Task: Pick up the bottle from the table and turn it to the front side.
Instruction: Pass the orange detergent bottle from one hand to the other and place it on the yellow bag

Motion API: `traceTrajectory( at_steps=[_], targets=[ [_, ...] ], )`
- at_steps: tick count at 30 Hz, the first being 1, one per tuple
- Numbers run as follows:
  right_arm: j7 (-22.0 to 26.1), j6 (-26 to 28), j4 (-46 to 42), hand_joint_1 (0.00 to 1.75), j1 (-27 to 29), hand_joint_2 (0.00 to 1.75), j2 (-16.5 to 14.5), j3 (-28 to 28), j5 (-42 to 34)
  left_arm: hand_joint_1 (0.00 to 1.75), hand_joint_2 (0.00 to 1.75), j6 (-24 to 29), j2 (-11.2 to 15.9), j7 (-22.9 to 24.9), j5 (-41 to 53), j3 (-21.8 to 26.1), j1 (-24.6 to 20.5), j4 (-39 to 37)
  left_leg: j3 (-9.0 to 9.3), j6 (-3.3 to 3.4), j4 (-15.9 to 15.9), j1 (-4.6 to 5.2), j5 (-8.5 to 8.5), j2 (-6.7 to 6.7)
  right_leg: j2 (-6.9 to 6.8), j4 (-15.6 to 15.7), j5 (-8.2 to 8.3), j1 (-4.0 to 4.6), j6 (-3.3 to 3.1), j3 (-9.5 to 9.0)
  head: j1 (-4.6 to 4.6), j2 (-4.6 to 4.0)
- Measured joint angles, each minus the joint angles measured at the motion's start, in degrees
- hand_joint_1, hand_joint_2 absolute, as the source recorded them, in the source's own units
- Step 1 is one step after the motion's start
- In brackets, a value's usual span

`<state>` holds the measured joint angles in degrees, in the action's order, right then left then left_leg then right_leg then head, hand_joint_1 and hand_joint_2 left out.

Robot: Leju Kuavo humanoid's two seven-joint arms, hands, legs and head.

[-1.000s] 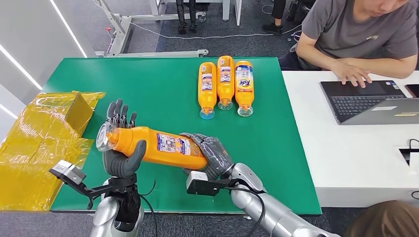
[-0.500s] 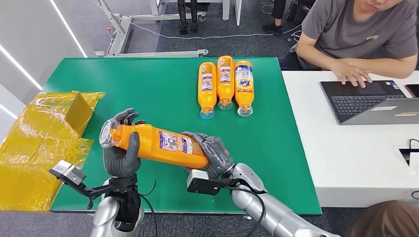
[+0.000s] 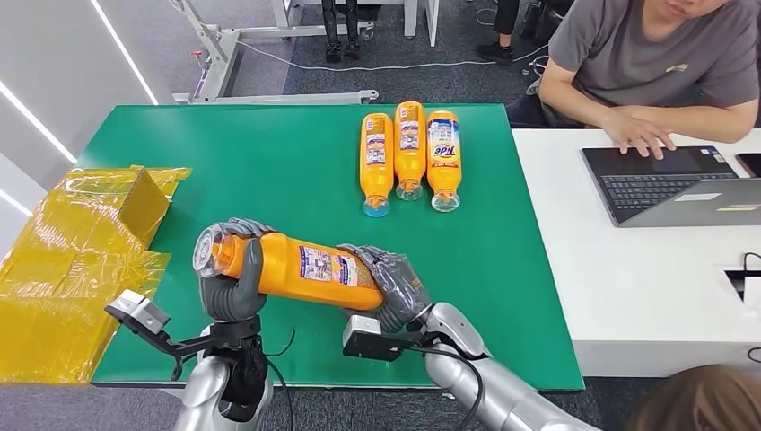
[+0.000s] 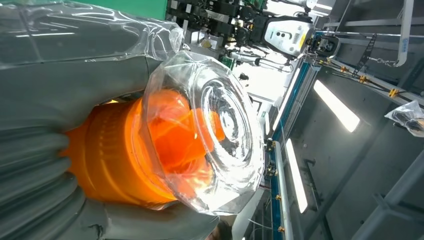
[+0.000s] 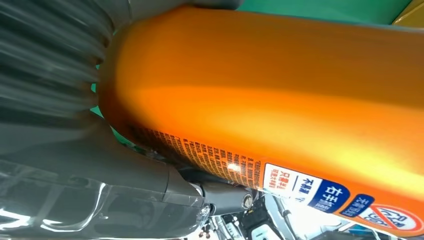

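Whereas its fingers stood spread a second ago, your left hand (image 3: 231, 289) now wraps the orange plastic detergent bottle's (image 3: 301, 268) neck, your right hand (image 3: 392, 285) gripping its base above the green table (image 3: 296, 171), back label up, so turning remains.

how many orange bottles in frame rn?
4. One orange bottle is held off the green table by the left hand at the cap end and the right hand at the base. Three lie side by side at the far edge.
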<state>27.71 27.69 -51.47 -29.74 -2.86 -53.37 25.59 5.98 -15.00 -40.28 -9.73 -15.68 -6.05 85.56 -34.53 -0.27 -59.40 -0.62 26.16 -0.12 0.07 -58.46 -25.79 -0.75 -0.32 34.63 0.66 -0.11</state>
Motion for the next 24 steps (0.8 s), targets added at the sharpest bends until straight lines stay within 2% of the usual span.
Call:
traceTrajectory(
  at_steps=[13, 21, 24],
  targets=[
    [0.7, 2.4, -0.8, 0.00, 1.0, 1.75, -0.2, 0.1, 0.1, 1.75, 1.75, 3.1, 0.6, 0.1, 2.6, -1.0, -0.3, -3.1, 0.00, 0.00, 0.0, 0.00, 0.00, 0.00, 0.00, 0.0, 0.00, 0.00, 0.00, 0.01, 0.00, 0.00],
    [7.4, 7.4, -4.5, 0.00, 3.4, 1.75, -0.7, 3.3, -9.4, 1.75, 1.75, 6.5, 1.1, 0.1, 4.1, -1.0, -0.1, -3.6, -0.01, 0.00, 0.0, 0.00, 0.01, 0.00, 0.00, 0.0, -0.01, 0.00, 0.00, 0.02, 0.01, 0.00],
    [8.8, 8.4, -6.5, 0.00, 4.8, 1.75, -1.2, 4.3, -12.1, 1.75, 1.75, 10.1, 1.6, 0.1, 9.1, -1.0, -0.1, -3.6, -0.01, -0.01, 0.0, -0.01, 0.01, 0.00, 0.00, 0.0, -0.01, 0.01, 0.00, 0.02, 0.01, 0.00]
  ],
)
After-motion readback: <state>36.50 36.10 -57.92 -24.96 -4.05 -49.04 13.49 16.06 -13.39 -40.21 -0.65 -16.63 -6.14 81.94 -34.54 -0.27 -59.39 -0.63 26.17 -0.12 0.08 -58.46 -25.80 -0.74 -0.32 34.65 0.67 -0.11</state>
